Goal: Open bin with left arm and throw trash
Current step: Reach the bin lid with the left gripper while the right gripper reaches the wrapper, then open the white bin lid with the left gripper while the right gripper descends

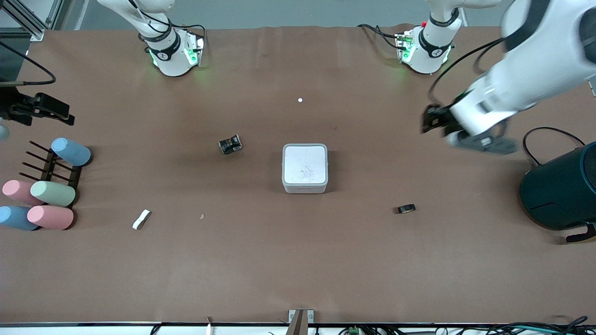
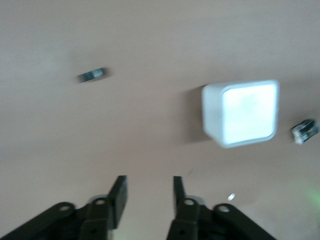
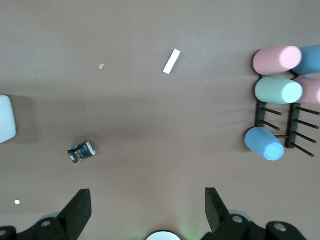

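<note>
The bin (image 1: 305,168) is a small white square box in the middle of the table, its lid flat and shut; it also shows in the left wrist view (image 2: 241,112). The black wrapper (image 1: 230,144) lies beside it toward the right arm's end. The white oblong piece (image 1: 141,219) lies nearer the camera. The black roll (image 1: 406,209) lies toward the left arm's end. My left gripper (image 1: 430,120) hangs in the air over bare table toward the left arm's end, open and empty (image 2: 149,179). My right gripper (image 1: 60,114) is up high at the right arm's end, open and empty (image 3: 147,192).
A large dark teal cylinder (image 1: 561,188) stands at the left arm's end. A black peg rack (image 1: 51,174) with several pastel cups lies at the right arm's end. A tiny white dot (image 1: 300,100) and a brown crumb (image 1: 201,216) lie on the table.
</note>
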